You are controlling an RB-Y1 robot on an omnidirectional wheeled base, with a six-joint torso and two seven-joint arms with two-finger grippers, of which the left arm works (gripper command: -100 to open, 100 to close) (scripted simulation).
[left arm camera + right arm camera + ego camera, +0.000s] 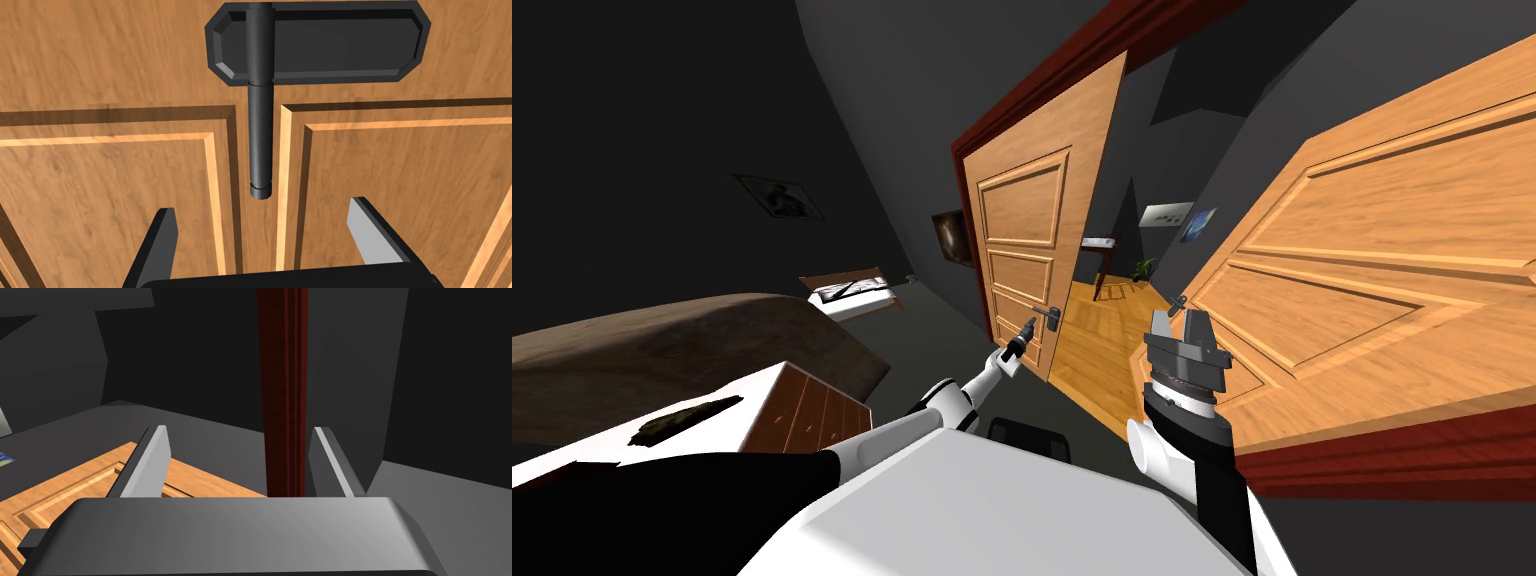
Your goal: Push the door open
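Wooden door (1027,240) ajar at the robot's twelve o'clock; left gripper (262,210), fingers spread, faces its dark handle (261,140), likely to push there for leverage; right gripper (1180,322), also open, idles at one o'clock.

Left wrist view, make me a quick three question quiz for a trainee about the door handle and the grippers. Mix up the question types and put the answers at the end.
1. True or false: the left gripper is shut on the dark door handle.
2. The door facing that gripper is: A plain white, B panelled wood, C glass.
3. Fill in: the right gripper has its fingers ____.
Key: 1 false, its fingers stand apart with the handle's tip just beyond them; 2 B; 3 open.
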